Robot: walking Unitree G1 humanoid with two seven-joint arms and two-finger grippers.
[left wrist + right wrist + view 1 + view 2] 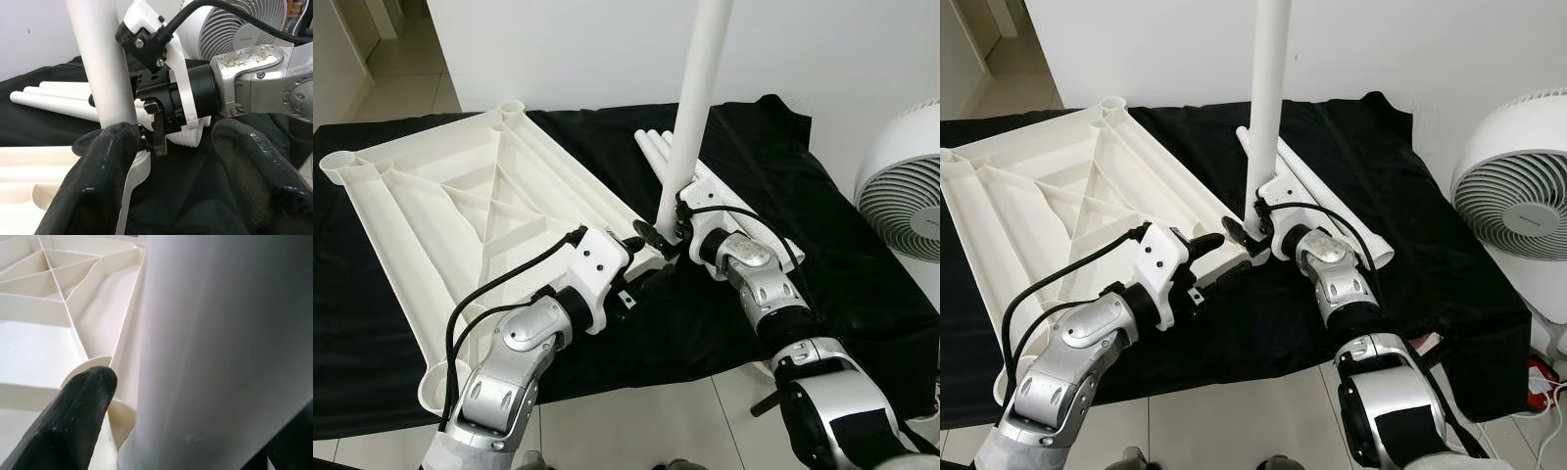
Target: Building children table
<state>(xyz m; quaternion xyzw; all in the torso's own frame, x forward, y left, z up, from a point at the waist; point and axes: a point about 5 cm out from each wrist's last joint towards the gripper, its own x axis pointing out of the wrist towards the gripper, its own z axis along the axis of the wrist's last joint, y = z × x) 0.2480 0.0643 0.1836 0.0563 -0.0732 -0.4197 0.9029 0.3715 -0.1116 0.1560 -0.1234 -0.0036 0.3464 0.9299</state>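
Observation:
A white ribbed table top lies upside down on a black cloth. At its near right corner a white table leg stands upright, its foot at the corner socket. My right gripper is shut on the leg's lower end; in the right wrist view one black finger lies beside the leg. My left gripper is open just in front of that corner, its fingers spread to either side of the leg's base and the right wrist.
Spare white legs lie side by side on the cloth behind the right arm. A white fan stands at the right edge. Empty round sockets mark the table top's far corners. Pale floor tiles border the cloth's near edge.

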